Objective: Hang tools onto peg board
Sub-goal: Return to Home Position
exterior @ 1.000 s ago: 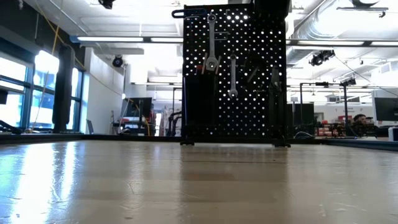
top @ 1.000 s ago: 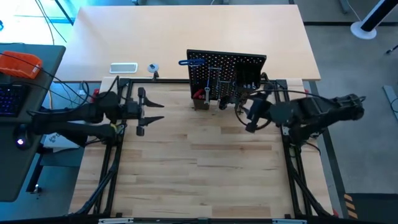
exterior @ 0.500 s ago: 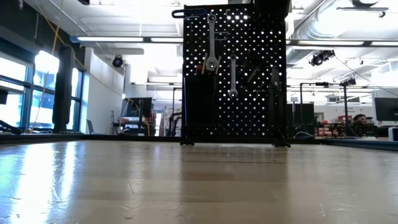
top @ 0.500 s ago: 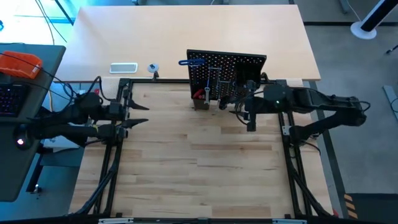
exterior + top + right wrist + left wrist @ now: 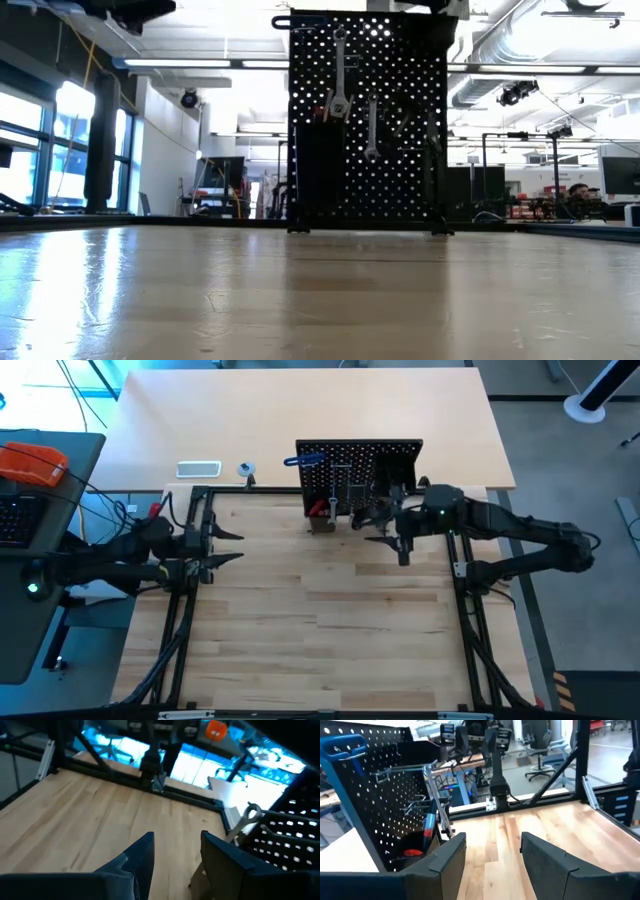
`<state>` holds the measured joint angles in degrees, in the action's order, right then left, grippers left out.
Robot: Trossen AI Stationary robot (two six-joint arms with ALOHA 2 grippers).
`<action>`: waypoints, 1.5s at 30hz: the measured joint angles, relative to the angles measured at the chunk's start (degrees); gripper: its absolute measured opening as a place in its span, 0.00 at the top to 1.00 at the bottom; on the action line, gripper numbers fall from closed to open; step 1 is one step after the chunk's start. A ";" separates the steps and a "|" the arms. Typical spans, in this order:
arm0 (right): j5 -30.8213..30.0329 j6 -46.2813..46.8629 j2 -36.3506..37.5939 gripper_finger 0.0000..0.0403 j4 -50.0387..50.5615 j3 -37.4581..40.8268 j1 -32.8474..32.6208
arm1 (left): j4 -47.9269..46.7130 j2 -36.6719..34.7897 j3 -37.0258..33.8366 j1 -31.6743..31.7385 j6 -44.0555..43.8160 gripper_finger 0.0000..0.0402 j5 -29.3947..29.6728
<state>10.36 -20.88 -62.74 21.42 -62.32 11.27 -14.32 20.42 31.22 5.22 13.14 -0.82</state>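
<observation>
The right gripper (image 5: 392, 540), fingers apart and empty, sits just in front of the peg board (image 5: 355, 468). A wrench (image 5: 242, 824) hangs just beside its fingers; a careless swing on pulling away might snag it or nudge the board. Farther off, the left gripper (image 5: 227, 546), also spread and empty, waits well clear.

- An upright black rectangular peg board (image 5: 400, 170), full of small holes, stands at the far edge of the wooden worktop (image 5: 300, 300).
- Two silver wrenches, one long (image 5: 340, 70) and one shorter (image 5: 372, 125), hang vertically on its front.
- A blue-handled bent key (image 5: 306, 460) hangs at the board's top corner.
</observation>
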 joint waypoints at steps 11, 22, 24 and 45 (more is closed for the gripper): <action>-0.24 7.62 11.37 0.62 -6.62 12.66 1.53 | 6.04 -1.66 -4.83 0.02 0.08 0.54 0.02; 4.18 12.03 17.66 0.62 -16.10 21.73 1.46 | 8.56 -1.57 -4.81 0.02 -2.26 0.54 0.33; 5.12 12.06 17.99 0.62 -16.86 21.84 1.46 | 8.65 -1.34 -4.79 0.01 -2.62 0.54 0.61; 2.77 20.77 29.31 0.62 -45.85 50.77 -1.68 | 34.92 -1.08 -27.91 -0.09 -11.42 0.54 1.39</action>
<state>13.13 -0.11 -33.43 -24.43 -11.54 9.58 20.61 19.33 3.31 5.13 1.72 0.57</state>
